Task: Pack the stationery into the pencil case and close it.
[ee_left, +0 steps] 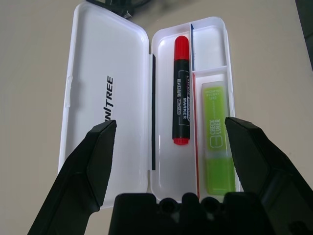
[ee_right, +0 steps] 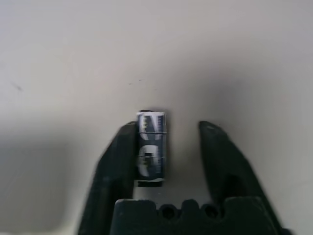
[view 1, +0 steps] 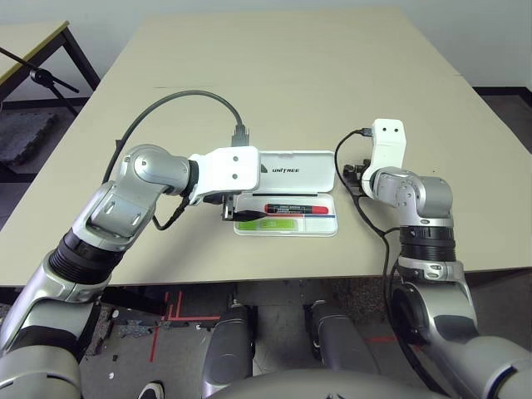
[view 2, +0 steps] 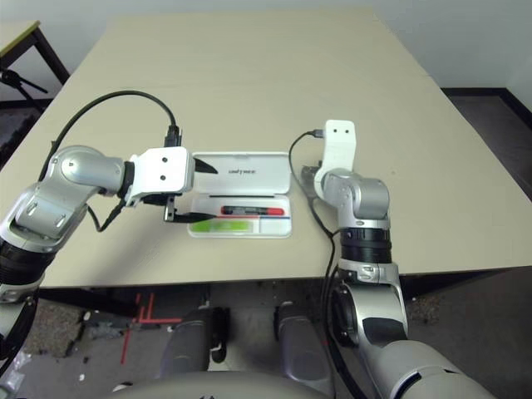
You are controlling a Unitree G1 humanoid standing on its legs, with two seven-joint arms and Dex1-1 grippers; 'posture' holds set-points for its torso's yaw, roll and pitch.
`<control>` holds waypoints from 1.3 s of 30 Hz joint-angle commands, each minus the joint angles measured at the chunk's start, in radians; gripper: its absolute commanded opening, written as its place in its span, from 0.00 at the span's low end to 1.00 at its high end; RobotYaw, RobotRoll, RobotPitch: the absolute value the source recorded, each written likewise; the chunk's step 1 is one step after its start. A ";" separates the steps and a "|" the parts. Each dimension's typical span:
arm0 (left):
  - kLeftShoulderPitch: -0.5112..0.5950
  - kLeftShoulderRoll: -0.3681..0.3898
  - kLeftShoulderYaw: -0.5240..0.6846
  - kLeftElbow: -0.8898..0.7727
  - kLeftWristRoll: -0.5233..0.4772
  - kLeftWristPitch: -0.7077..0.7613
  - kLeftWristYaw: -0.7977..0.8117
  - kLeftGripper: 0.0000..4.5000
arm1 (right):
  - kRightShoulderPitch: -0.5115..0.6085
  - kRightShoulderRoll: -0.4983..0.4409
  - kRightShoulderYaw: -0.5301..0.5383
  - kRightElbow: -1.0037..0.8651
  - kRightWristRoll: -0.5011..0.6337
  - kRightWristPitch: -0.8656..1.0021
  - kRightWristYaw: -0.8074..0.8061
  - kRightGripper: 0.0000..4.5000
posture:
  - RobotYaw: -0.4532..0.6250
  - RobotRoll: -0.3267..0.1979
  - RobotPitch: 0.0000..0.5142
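The beige table [view 1: 274, 75] is seen spread under both arms, bare beyond the work area. The white pencil case [view 1: 287, 214] lies open near its front edge, its lid [ee_left: 105, 98], lettered "UNITREE", folded flat away from the robot and its tray [ee_left: 211, 41] on the robot's side.

The left gripper [ee_left: 171, 161] is held at the case's left end, directly over it, with its two fingers spread fully wide and nothing between them. The case's long axis runs straight ahead of this hand.

Inside the tray, a red marker [ee_left: 181, 105] with a black barrel is laid lengthwise beside the hinge, and a lime-green highlighter [ee_left: 216, 142] is laid parallel to it in the compartment beyond. A thin red-and-blue pencil [ee_left: 196, 147] appears to lie on edge between the two, though so little of it is seen that this is uncertain.

The right gripper [ee_right: 166, 147] is lowered to the table just to the right of the case. A small eraser in a dark sleeve with white lettering stands between its fingers, touching one finger while a gap is left to the other; the fingers are partly closed and a firm hold is not yet shown. The eraser's long axis lies along the fingers. The right arm is plainly the nearer one to it, and nothing is seen in the way between it and the tray.
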 commanded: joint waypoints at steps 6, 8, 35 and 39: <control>-0.004 0.001 -0.010 -0.008 0.012 0.003 0.005 1.00 | 0.049 -0.026 -0.021 -0.043 -0.004 0.062 0.002 0.07 | 0.44 0.62 0.19; -0.004 0.001 -0.011 -0.009 0.012 0.004 0.005 1.00 | 0.057 -0.044 -0.022 -0.064 -0.002 0.080 0.011 0.07 | 0.44 0.62 0.19; 0.000 0.007 -0.013 0.001 0.022 -0.006 -0.003 1.00 | 0.291 -0.831 0.308 -0.229 0.195 -0.681 1.305 0.07 | 0.44 0.62 0.22; 0.006 0.011 -0.010 -0.006 0.022 0.000 0.000 1.00 | 0.271 -0.824 0.338 -0.260 0.227 -0.683 1.404 0.07 | 0.44 0.62 0.22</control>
